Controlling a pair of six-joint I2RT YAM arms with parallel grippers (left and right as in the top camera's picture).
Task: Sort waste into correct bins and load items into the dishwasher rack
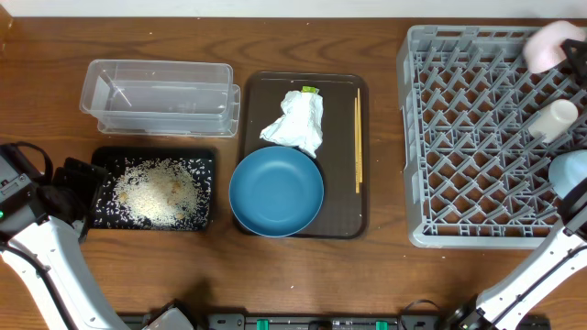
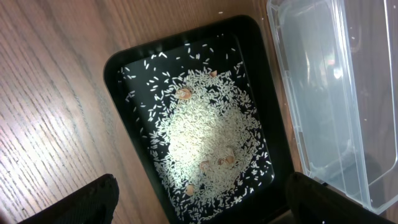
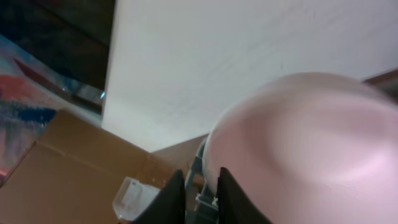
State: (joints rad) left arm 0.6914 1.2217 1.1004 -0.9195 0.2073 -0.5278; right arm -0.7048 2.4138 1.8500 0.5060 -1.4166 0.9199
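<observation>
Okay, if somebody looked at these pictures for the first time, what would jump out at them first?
The large square grey plastic lattice dishwasher rack fills the right side of the wooden table. At centre, a large round blue bowl sits on a dark brown serving tray, a crumpled white paper napkin behind it. On the left, a shallow black rectangular tray is strewn with loose white rice grains.

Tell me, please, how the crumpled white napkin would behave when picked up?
The napkin likely weighs little and squashes easily, given its loose crumpled folds. It may sag or unfold when lifted; the wrapper at its top could drag along.
</observation>
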